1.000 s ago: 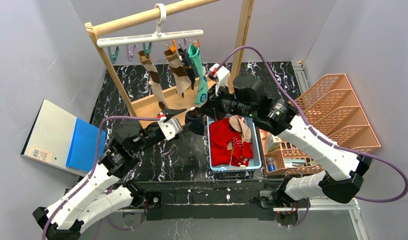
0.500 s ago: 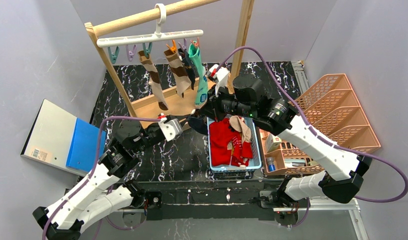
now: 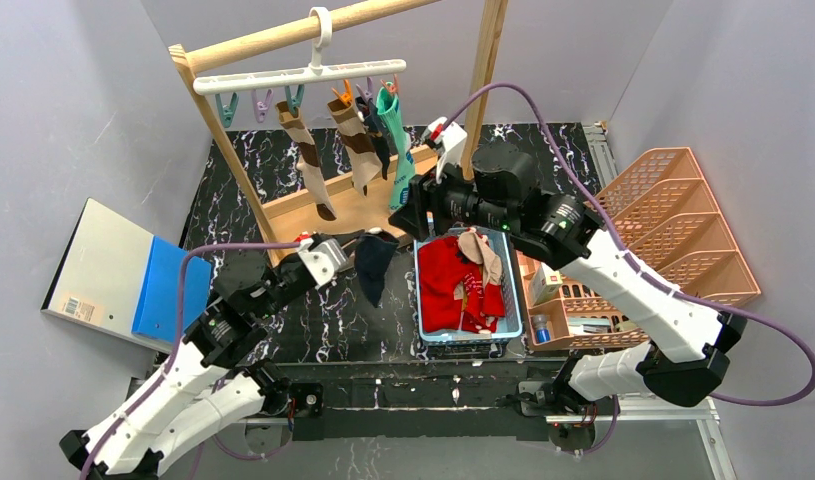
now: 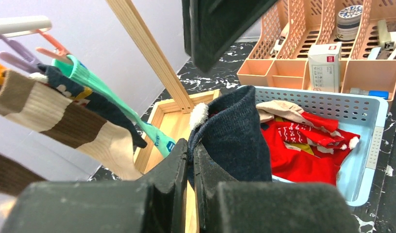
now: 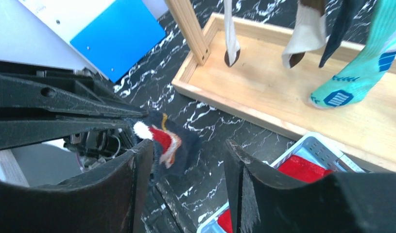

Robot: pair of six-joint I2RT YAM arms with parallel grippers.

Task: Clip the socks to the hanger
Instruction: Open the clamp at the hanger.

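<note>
A dark navy sock (image 3: pixel 371 268) with a red and white patch (image 5: pixel 174 145) hangs over the black table. My left gripper (image 3: pixel 355 243) is shut on its top edge (image 4: pixel 232 141), with the jaws pressed together on the fabric. My right gripper (image 3: pixel 411 213) stands open just right of it, above the basket's left end, with nothing between its fingers (image 5: pixel 186 155). The white hanger (image 3: pixel 283 78) hangs from the wooden rail. Two brown-and-beige socks (image 3: pixel 308 160), a navy one and a teal sock (image 3: pixel 396 150) are clipped under it. Red socks (image 3: pixel 453 285) and a beige one lie in the blue basket (image 3: pixel 515 300).
The wooden rack's posts (image 3: pixel 483 70) and its tray base (image 5: pixel 283 82) stand behind the grippers. An orange organiser (image 3: pixel 673 220) with small boxes sits at the right. A white and blue flat box (image 3: pixel 133 275) lies off the table's left edge.
The left gripper shut on the navy sock and drew back left with it. The right gripper opened, let go of the sock and rose slightly; the sock now hangs from the left gripper alone.
</note>
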